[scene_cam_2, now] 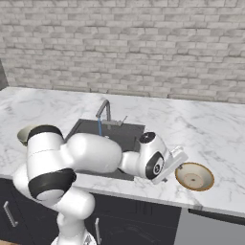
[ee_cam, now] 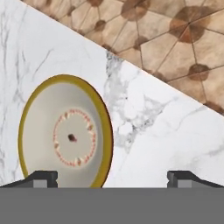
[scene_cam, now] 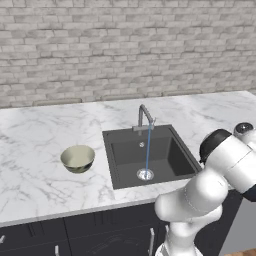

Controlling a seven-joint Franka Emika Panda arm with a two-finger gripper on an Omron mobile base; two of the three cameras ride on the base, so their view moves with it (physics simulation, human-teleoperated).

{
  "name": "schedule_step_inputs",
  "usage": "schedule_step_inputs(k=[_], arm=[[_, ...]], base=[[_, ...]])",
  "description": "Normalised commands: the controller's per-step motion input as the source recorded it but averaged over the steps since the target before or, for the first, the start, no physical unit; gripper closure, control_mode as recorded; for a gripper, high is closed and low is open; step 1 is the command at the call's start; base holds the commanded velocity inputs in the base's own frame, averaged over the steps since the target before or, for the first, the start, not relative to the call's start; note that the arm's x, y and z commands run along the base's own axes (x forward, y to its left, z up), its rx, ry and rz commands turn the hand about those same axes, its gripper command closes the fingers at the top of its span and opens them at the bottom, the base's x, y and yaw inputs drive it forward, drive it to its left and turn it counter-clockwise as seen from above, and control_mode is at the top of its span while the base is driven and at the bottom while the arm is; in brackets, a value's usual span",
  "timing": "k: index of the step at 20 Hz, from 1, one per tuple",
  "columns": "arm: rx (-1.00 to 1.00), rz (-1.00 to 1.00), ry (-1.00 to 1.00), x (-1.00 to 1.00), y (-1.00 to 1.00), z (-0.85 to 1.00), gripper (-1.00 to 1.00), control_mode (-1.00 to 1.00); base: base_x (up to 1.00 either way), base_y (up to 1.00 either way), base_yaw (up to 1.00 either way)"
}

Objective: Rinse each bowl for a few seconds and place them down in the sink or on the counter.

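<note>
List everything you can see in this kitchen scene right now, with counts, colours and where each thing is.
Deep bowl: one, pale greenish-cream, on the counter left of the sink.
Shallow bowl: one, cream inside with a gold rim, on the counter right of the sink, near the front edge.
Sink: one, dark grey, recessed in the counter.
Faucet: one, silver, behind the basin, water running to the drain.
Counter: one, white marble, grey veins.
Wall: grey brick.
Cabinets: dark, under the counter.
Arm: white.
Gripper: open, beside the shallow bowl.
</note>
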Motion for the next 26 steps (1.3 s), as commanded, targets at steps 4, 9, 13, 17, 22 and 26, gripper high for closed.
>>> schedule_step_inputs(k=[4, 9, 13, 17, 22, 26], arm=[[0.01, 0.0, 0.01, 0.24, -0.12, -0.26, -1.0, -1.0], [0.02, 0.0, 0.01, 0.24, -0.18, -0.23, -1.0, -1.0], [0.02, 0.0, 0.0, 0.21, -0.23, -0.2, -1.0, -1.0], [0.02, 0.0, 0.0, 0.21, -0.25, -0.19, -1.0, -1.0], [0.02, 0.0, 0.0, 0.19, -0.3, -0.17, -1.0, -1.0], [0.03, 0.0, 0.01, 0.19, -0.32, -0.17, -1.0, -1.0]], base=[[0.0, 0.0, 0.0], [0.0, 0.0, 0.0], [0.0, 0.0, 0.0], [0.0, 0.0, 0.0], [0.0, 0.0, 0.0], [0.0, 0.0, 0.0]])
